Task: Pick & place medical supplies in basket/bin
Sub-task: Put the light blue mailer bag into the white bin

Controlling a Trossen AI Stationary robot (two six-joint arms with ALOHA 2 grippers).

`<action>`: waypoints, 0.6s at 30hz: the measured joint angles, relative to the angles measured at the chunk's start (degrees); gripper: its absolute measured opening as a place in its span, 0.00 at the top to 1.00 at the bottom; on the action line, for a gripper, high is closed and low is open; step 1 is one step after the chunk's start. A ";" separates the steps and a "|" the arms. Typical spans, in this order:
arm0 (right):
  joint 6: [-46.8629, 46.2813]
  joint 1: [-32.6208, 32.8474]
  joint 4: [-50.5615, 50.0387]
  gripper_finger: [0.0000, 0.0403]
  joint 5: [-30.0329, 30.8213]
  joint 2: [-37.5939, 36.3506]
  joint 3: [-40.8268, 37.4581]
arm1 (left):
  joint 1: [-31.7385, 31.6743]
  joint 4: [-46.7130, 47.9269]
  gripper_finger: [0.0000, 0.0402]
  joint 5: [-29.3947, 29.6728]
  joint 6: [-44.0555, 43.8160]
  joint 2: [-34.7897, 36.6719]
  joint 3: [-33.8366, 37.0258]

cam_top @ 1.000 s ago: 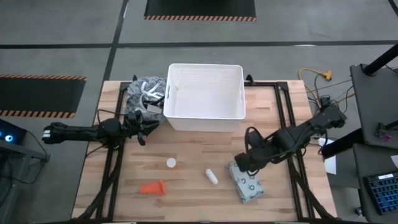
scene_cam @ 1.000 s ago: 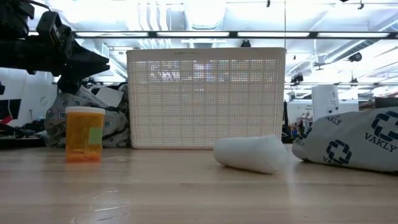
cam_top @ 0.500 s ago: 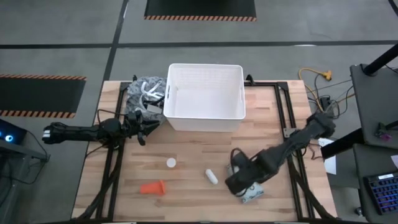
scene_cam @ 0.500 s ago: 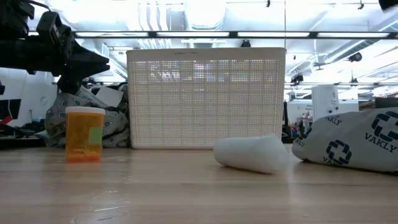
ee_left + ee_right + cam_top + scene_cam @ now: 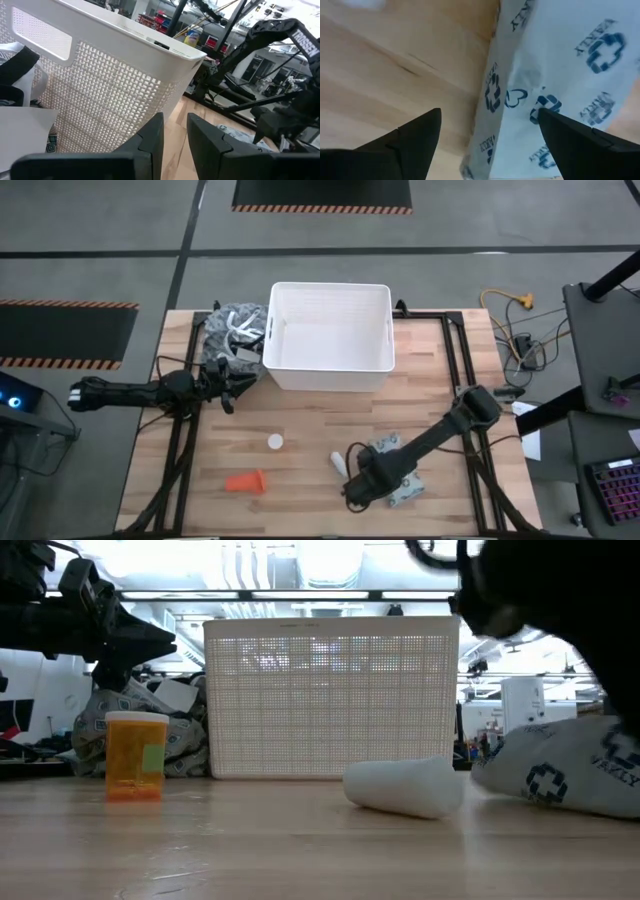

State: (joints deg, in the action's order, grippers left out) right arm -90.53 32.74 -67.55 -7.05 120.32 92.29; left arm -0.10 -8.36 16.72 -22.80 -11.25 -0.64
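The pale grey-green packet (image 5: 404, 486) lies flat on the wooden table near its front edge. My right gripper (image 5: 490, 112) hovers over the packet's (image 5: 560, 70) left edge, fingers open wide and pointing down, touching nothing. To the left lie the short white cylinder (image 5: 340, 464), the white-capped orange vial (image 5: 275, 442), which stands upright, and the orange piece (image 5: 246, 481). The white basket (image 5: 330, 325) stands at the far middle. My left gripper (image 5: 232, 388) waits near the basket's left near corner with a narrow gap between its fingers and nothing in it.
A grey and white heap of cloth and cords (image 5: 232, 332) lies against the basket's left side, just beyond my left gripper. Bare wood stretches between the basket and the small items. My right arm (image 5: 450, 430) slants across the table's right half.
My right gripper has swung from beside the packet's far end toward the table's near edge and somewhat left, coming down over the packet's left side. Its arm now shows dark at the upper right of the low view. The packet and other items have stayed put.
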 joint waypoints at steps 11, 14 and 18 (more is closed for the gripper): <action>6.74 0.32 -1.60 0.19 -6.14 7.94 0.76 | 0.02 0.20 0.83 -0.01 0.02 -0.09 0.00; 6.87 0.04 -1.67 0.21 -5.92 8.32 0.76 | 0.02 0.36 0.83 0.00 0.02 -0.09 0.00; 7.78 0.05 -2.39 0.29 -4.99 8.58 0.73 | 0.02 0.42 0.83 0.00 0.02 -0.09 -0.02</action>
State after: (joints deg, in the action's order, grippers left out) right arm -82.74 32.79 -69.93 -12.04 128.90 93.02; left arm -0.08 -7.94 16.72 -22.79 -11.33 -0.66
